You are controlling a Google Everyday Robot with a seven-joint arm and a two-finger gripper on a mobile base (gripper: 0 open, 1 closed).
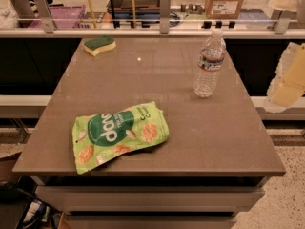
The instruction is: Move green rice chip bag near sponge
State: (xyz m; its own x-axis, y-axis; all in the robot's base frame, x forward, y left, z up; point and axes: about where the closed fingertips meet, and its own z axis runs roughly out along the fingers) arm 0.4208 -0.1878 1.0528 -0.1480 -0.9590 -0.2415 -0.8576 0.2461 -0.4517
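I see the chip bag lying flat near the front left corner of the tabletop, the sponge by the back left corner, and a water bottle upright toward the back right. My pincer hangs beyond the right edge.

Green rice chip bag: white "dang"; claw right edge.

This looks like a lab or workshop, not a home: a plain grey-brown surface stands against a low glass partition held by metal posts. A cardboard box and a purple crate are stored beyond it, above a speckled hard floor. The robot's pale tool hangs at the right edge.
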